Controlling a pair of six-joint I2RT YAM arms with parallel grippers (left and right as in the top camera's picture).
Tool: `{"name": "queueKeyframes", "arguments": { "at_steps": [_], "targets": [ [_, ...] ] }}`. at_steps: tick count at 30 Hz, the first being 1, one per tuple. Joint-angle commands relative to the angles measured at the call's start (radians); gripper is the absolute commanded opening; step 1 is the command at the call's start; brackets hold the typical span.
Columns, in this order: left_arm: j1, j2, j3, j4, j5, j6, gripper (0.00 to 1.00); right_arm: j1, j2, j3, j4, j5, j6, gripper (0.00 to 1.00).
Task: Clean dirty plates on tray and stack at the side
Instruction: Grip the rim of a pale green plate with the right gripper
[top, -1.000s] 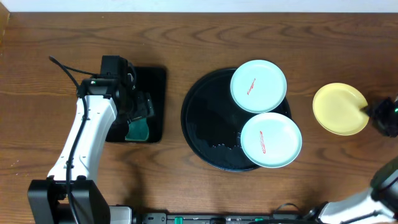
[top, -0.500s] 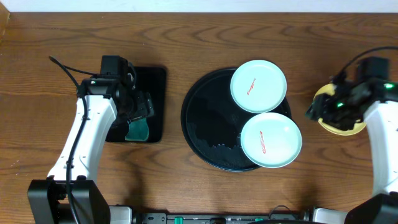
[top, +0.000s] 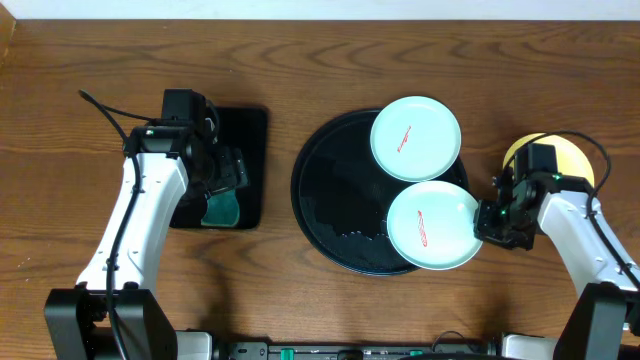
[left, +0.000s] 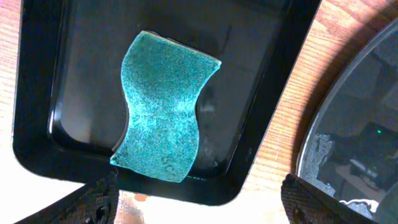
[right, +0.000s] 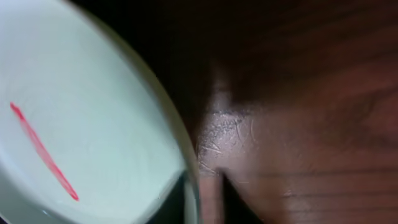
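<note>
Two pale mint-green plates lie on the round black tray (top: 330, 200), one at its top right (top: 415, 137) and one at its lower right (top: 435, 225); each bears a thin red streak (right: 40, 149). A pale yellow plate (top: 572, 155) rests on the wood to the right, partly under my right arm. My right gripper (top: 488, 222) sits at the lower plate's right rim; in the right wrist view the gripper (right: 204, 199) is shut on that rim, one finger inside the plate (right: 81, 106), one outside. My left gripper (left: 202, 202) hangs open above the small tray.
A rectangular black tray (top: 250, 130) at the left holds a teal sponge (left: 165, 115). The round tray's wet rim (left: 354, 124) shows at the right of the left wrist view. Bare wooden table lies around both trays.
My right arm came in from the right edge, passed over the yellow plate and dropped to the lower mint plate's rim, where its jaws closed. The left arm has not moved.
</note>
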Motion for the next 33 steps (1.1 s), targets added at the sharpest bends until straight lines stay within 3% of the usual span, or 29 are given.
{"name": "queueKeyframes", "arguments": {
  "at_steps": [1,8,15,26,33],
  "targets": [
    [0.003,-0.01,0.03,-0.002,-0.005,0.002,0.84,0.008,-0.013,0.014,-0.009,-0.011,0.008,0.01],
    [0.003,-0.01,0.03,-0.002,-0.005,0.002,0.84,0.008,-0.122,0.093,-0.122,-0.07,-0.025,0.01],
    [0.003,-0.01,0.03,-0.002,-0.005,0.002,0.84,0.036,-0.235,0.11,-0.029,-0.259,-0.1,0.01],
    [0.003,-0.01,0.03,-0.002,-0.005,0.002,0.84,0.373,-0.031,0.061,0.281,-0.09,0.144,0.01],
    [0.003,-0.01,0.03,-0.002,-0.005,0.002,0.84,0.484,0.107,0.061,0.306,0.072,0.378,0.01]
  ]
}}
